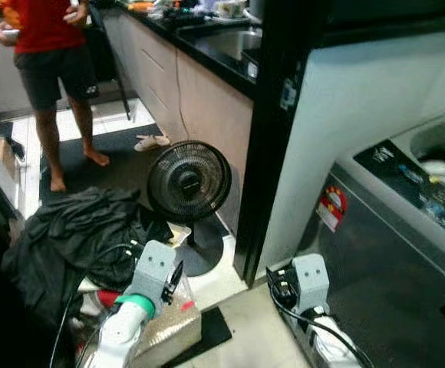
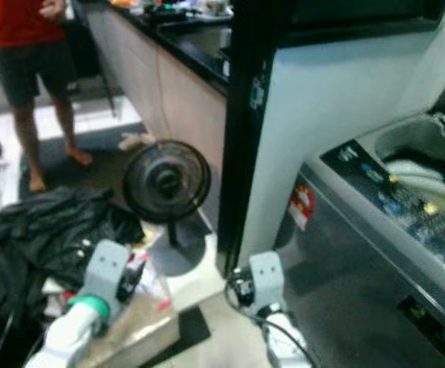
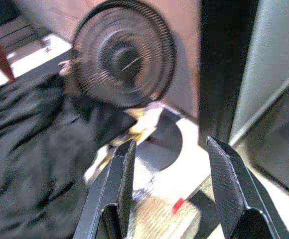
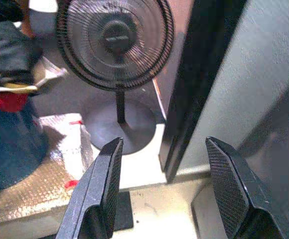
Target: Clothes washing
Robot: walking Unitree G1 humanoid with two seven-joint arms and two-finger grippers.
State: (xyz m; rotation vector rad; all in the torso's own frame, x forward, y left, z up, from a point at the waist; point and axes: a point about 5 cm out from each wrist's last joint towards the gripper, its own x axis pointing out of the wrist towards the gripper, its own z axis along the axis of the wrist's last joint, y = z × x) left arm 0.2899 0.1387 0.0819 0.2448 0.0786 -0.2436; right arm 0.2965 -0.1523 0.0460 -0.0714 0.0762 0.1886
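Kitchen: heap of dark crumpled clothes on blue tub beside black pedestal fan, just past my left gripper. Both my grippers spread, empty; right gripper near grey top-load washing machine, its labels unreadable.

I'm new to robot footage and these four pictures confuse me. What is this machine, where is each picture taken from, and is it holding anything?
It is a humanoid household robot doing laundry. Two pictures come from its head, looking down. There you see its left gripper and right gripper, a floor fan, a heap of dark clothes on a blue tub, the open washing machine on the right, and a person standing farther back. The other two come from cameras on its wrists, looking along the black fingers. Both grippers are open and hold nothing.
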